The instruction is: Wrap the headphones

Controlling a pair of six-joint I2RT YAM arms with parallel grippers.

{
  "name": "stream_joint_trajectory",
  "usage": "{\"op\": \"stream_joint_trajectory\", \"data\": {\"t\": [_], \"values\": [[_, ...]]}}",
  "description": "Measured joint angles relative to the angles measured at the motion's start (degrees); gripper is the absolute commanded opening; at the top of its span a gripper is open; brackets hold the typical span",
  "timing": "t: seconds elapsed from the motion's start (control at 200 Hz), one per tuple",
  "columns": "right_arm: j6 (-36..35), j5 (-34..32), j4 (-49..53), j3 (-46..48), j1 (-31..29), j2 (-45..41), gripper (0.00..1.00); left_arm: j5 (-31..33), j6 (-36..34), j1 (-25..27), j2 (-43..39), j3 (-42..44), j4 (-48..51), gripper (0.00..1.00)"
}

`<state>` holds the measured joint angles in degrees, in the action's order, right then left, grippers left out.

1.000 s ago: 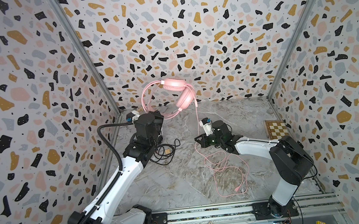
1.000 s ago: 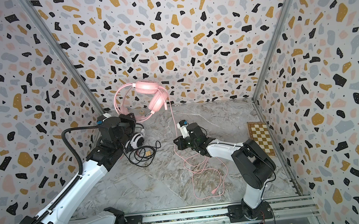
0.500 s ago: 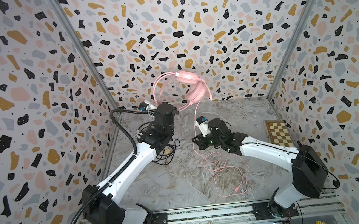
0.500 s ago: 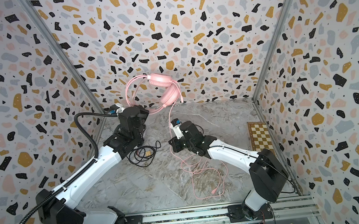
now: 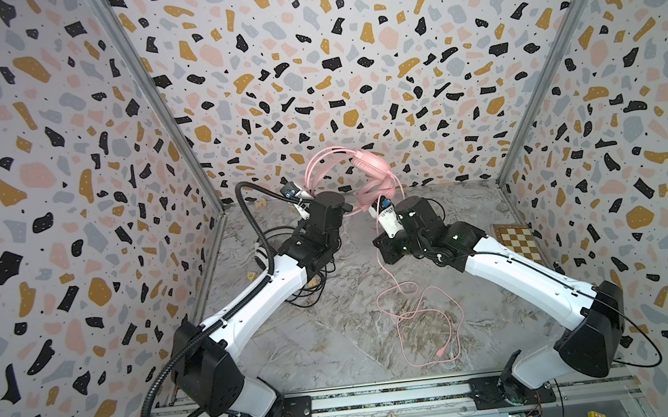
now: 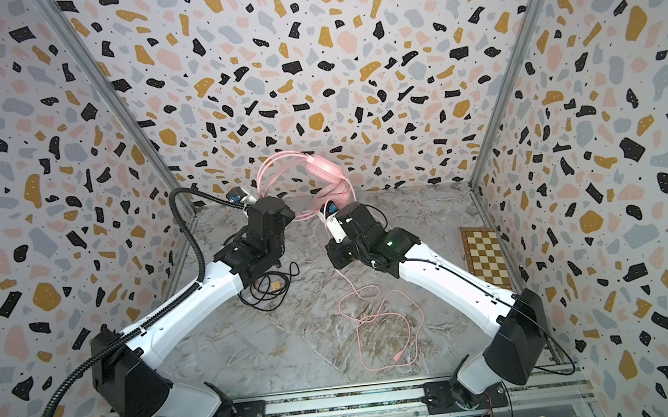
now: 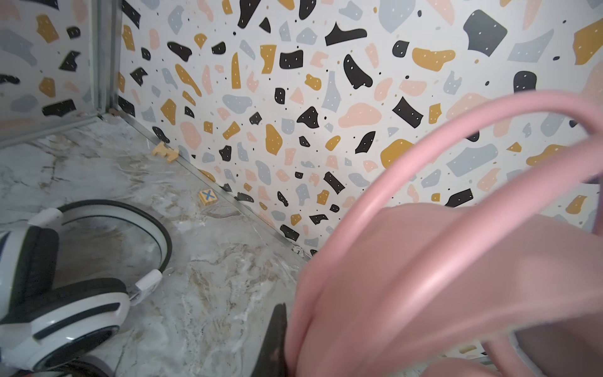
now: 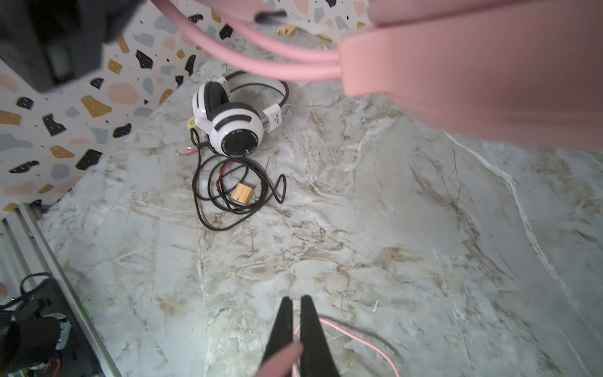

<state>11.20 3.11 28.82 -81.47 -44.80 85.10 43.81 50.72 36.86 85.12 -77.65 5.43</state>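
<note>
Two headsets share the marble table. The pink headset is up in the air, clear of the table. Its headband arches upright from the left fingers, which are clamped on it, over to the cups just above the right fingers. The white headset lies on its side on the table below the left fingers, band toward the back wall. The pink cable drops through the right fingers, which pinch it tight, then sprawls in loose loops beneath them. The black cable coils around a small wooden block.
</note>
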Motion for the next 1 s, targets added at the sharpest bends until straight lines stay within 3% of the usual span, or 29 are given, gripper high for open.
{"op": "stream_joint_trajectory", "data": {"t": [0.205, 0.355, 0.455, 0.676, 0.836, 1.001], "values": [[-0.8, -0.3, -0.7, 8.0, 0.4, -1.8, 0.09, 5.2, -6.5, -0.5, -4.3, 0.0, 0.2, 0.0], [0.6, 1.9, -5.9, 18.6, 0.5, -4.0, 0.16, 5.1, -8.7, -2.0, -8.7, -1.4, -0.2, 0.0], [2.0, 3.7, -11.2, 25.1, 0.6, -6.9, 0.33, 3.9, -8.9, -3.2, -9.3, -5.3, 0.1, 0.0], [6.7, 12.0, -29.7, 36.3, 5.6, -12.1, 0.56, -1.3, -6.5, -5.0, -9.5, -11.8, 0.5, 0.0], [9.1, 17.7, -40.4, 40.4, 10.7, -8.6, 0.59, -3.8, -5.6, -5.0, -10.0, -12.3, 0.9, 0.0], [9.8, 19.5, -46.0, 45.3, 13.7, -6.4, 0.59, -4.6, -5.6, -5.0, -9.4, -14.1, 3.4, 0.0]]}}
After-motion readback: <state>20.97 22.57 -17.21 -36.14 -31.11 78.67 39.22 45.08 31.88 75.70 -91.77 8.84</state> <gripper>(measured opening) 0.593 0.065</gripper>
